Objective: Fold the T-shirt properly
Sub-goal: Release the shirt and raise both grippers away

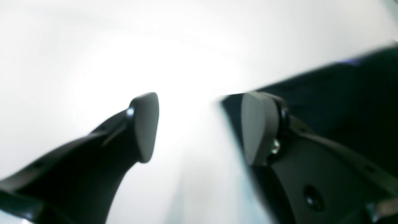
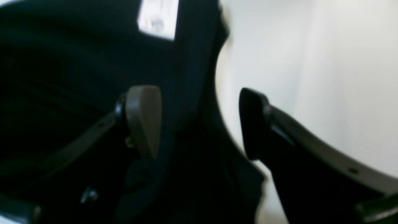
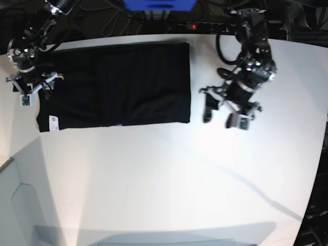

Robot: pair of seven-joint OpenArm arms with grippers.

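Observation:
The black T-shirt (image 3: 123,84) lies flat as a folded rectangle at the back left of the white table (image 3: 169,174). Its small white tag (image 3: 53,121) shows at the front left corner. My right gripper (image 3: 32,91) is open at the shirt's left edge. In the right wrist view the right gripper (image 2: 199,123) has one finger (image 2: 144,121) over the black cloth (image 2: 62,77) and the other over bare table, with the tag (image 2: 158,18) ahead. My left gripper (image 3: 219,118) is open and empty over bare table right of the shirt. In the left wrist view the left gripper (image 1: 200,127) has the shirt's corner (image 1: 342,99) beside it.
A blue object (image 3: 159,4) and a power strip with a red light (image 3: 192,25) sit beyond the table's back edge, among cables. The table's edge curves along the front left (image 3: 15,154). White tabletop fills the front and right.

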